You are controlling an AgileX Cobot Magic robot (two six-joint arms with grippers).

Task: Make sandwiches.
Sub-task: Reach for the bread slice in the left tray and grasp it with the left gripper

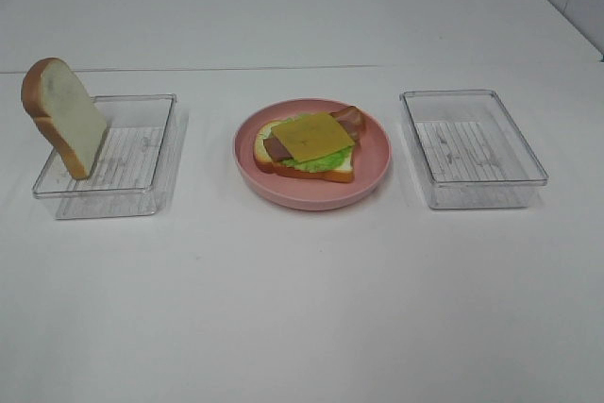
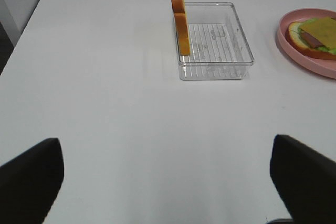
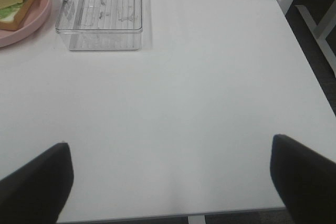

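This looks like a robotics lab test bench, not a real kitchen. A plain white table [image 1: 302, 309] carries only staged props: two clear plastic rectangular trays with ribbed bases [image 1: 106, 159] [image 1: 472, 150], a pink round plate [image 1: 313, 191] holding a toy open sandwich [image 1: 307, 146] of glossy plastic-looking bread, lettuce, bacon and cheese, and one toy bread slice [image 1: 62, 115] propped upright. Bare pale walls lie behind, and the right wrist view shows dark flooring with a white table leg [image 3: 315, 22].
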